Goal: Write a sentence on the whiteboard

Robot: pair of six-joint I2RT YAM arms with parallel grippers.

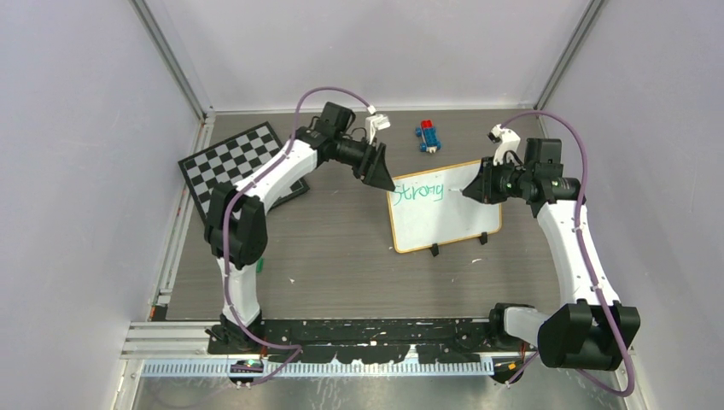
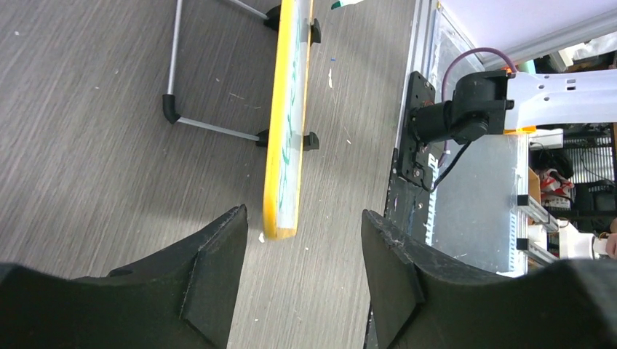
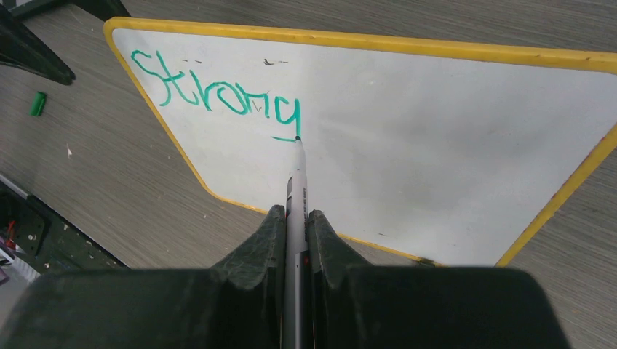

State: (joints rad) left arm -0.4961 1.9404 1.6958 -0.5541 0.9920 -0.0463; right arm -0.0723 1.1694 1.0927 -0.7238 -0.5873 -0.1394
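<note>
The whiteboard (image 1: 448, 220), white with a yellow-tan frame, stands propped on the table right of centre. Of the sentence, only the green word "Strong" (image 3: 218, 94) shows, along the board's top (image 1: 418, 191). My right gripper (image 3: 295, 213) is shut on a grey marker (image 3: 297, 182), whose tip touches the board at the tail of the "g". It reaches in from the board's right side (image 1: 478, 190). My left gripper (image 1: 384, 179) is open at the board's upper left corner. In the left wrist view the board's edge (image 2: 284, 145) ends between the spread jaws (image 2: 302, 214), touching neither.
A black-and-white checkerboard (image 1: 235, 162) lies at the back left. A small blue and red toy (image 1: 429, 137) sits behind the whiteboard. A green marker cap (image 3: 38, 103) lies on the table left of the board. The board's wire stand (image 2: 174, 109) sticks out behind it.
</note>
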